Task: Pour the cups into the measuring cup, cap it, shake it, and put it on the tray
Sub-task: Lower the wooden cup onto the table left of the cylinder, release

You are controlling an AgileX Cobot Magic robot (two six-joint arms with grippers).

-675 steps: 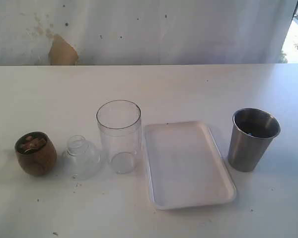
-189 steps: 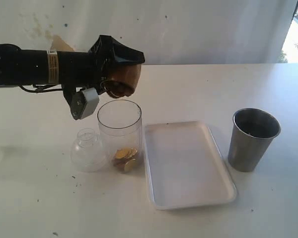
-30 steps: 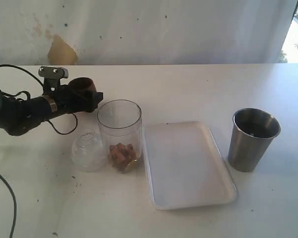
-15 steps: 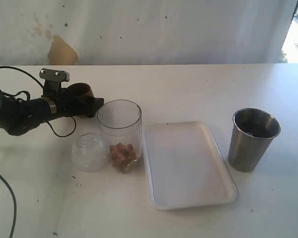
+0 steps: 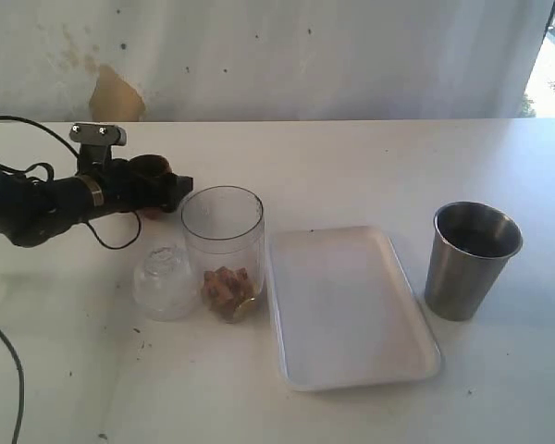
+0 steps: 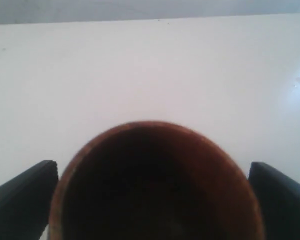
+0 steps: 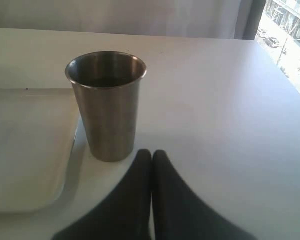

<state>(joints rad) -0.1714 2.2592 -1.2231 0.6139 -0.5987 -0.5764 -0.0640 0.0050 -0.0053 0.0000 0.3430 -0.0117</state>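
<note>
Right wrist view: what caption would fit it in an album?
Shut end effector facing the steel tumbler that stands beside the white tray.

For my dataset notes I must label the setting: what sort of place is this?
Probably a simple robot test room, not a home kitchen. It has a plain white table, a stained white wall with a brown damaged patch, and a black robot arm working on the table.

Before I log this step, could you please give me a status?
Left gripper shut on wooden cup, looks empty. Right gripper shut, short of steel tumbler. Measuring cup holds brown pieces, cap off beside it.
</note>
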